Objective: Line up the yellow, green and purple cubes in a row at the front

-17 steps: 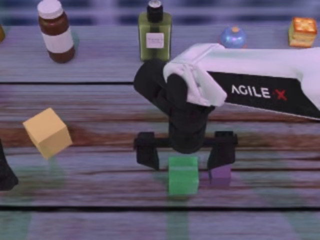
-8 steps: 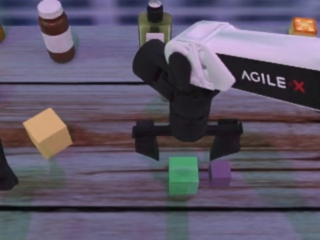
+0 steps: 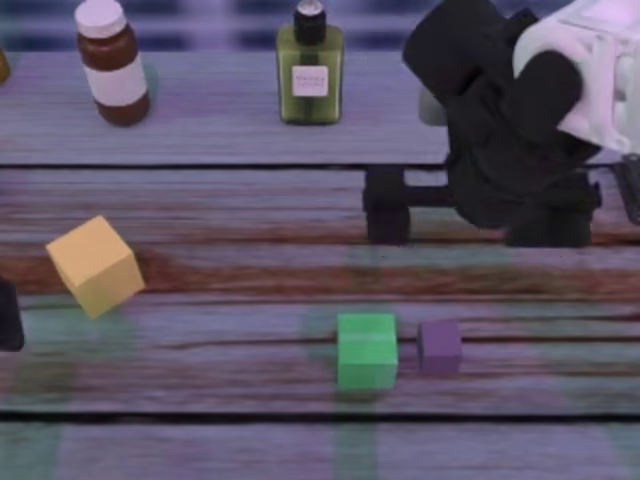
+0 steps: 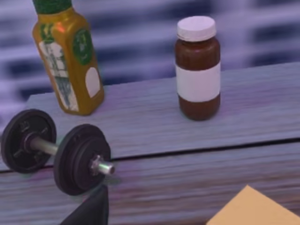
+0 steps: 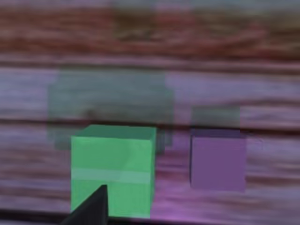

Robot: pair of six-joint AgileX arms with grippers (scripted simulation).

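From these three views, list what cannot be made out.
- Left gripper: cut off by the top view's left edge; only a dark tip shows in the left wrist view, so open or shut is unclear.
- Yellow cube: only a corner, cut by the left wrist view's edge.
- Olive bottle: label print too small to read.

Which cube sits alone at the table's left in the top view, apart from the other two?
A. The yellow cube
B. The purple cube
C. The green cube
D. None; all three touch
A: the yellow cube lies tilted by itself at the left, while the green cube and the purple cube sit side by side near the front middle with a small gap between them.
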